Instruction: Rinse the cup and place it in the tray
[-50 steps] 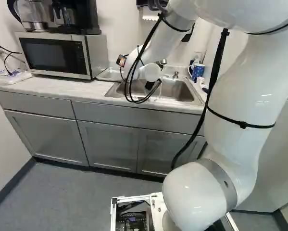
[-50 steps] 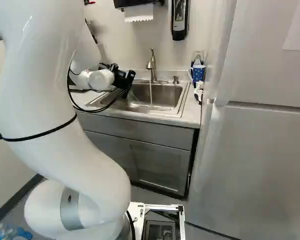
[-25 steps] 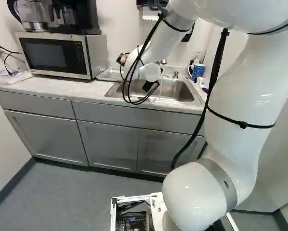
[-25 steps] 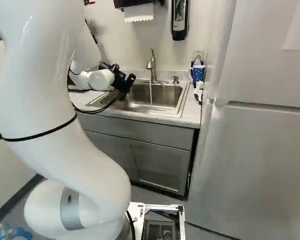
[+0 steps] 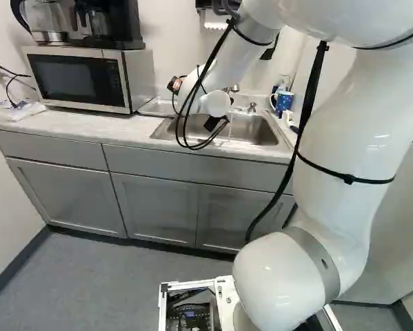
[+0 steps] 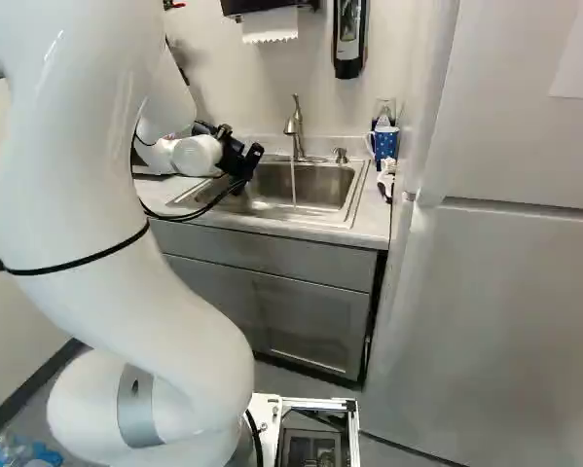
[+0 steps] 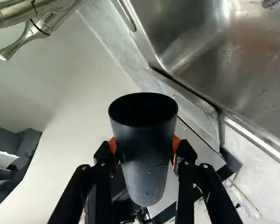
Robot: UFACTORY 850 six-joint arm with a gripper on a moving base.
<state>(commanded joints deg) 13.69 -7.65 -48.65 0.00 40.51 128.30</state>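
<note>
Gripping the dark cup [image 7: 147,172] in the claw [image 7: 144,145] — parted cup-wide, pressing from both sides; held up beside the sink [image 7: 191,28]; beaded with drops [image 7: 147,194], so probably slippery; likely light, fairly stiff — best pinched round the middle, below the rim [image 7: 143,126].

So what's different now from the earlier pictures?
The jaws have dipped slightly at the sink. They hold the cup; the earlier views can't show whether they already did. The base, running water and blue mug stayed unchanged.

Pale countertop [image 5: 75,123], inset steel sink [image 6: 315,185], silver microwave [image 5: 78,77], plastic bag [image 5: 14,110] beside it, spotted blue mug [image 6: 385,144]
</note>
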